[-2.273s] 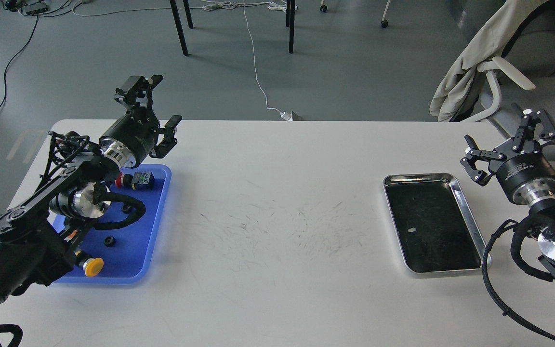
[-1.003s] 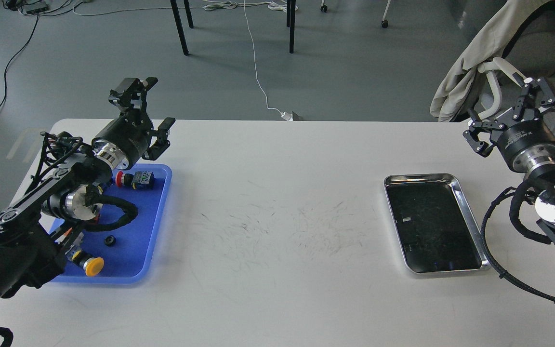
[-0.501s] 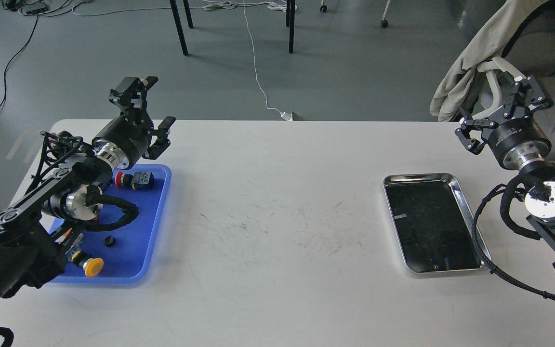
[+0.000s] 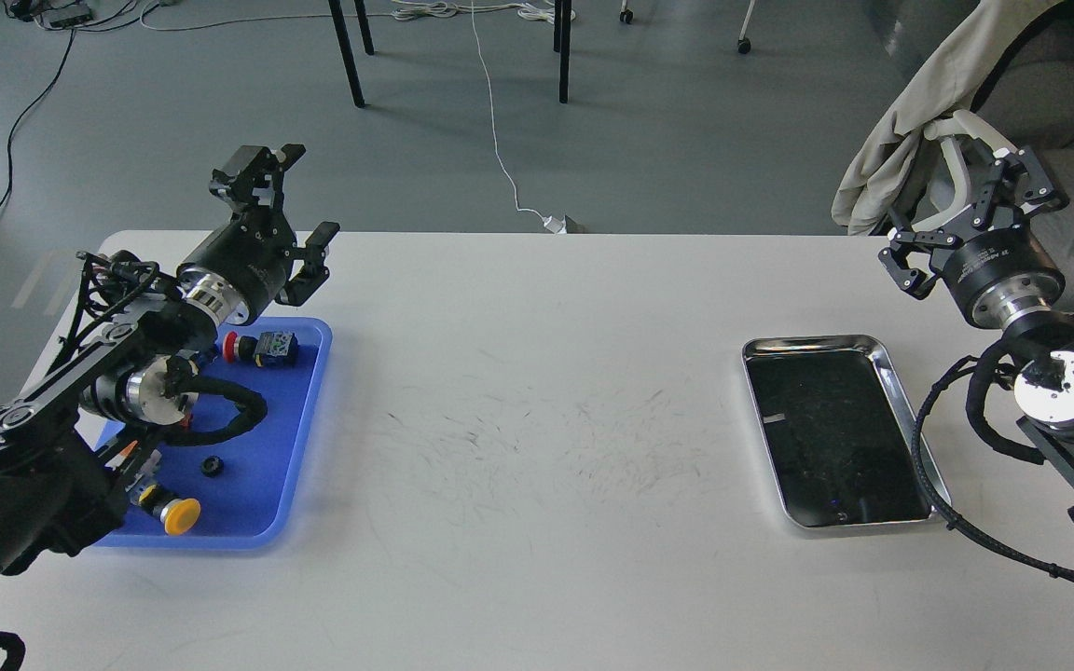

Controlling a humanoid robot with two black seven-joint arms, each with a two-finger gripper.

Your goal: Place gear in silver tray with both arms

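Note:
A small black gear lies in the blue plastic tray at the table's left. The silver tray with a dark scratched bottom lies at the right and holds nothing. My left gripper is open and empty, raised above the far edge of the blue tray. My right gripper is open and empty, raised beyond the far right corner of the silver tray.
The blue tray also holds a red-capped switch with a black body and a yellow-capped button. A chair with a beige cloth stands behind the table's right end. Black cables hang from both arms.

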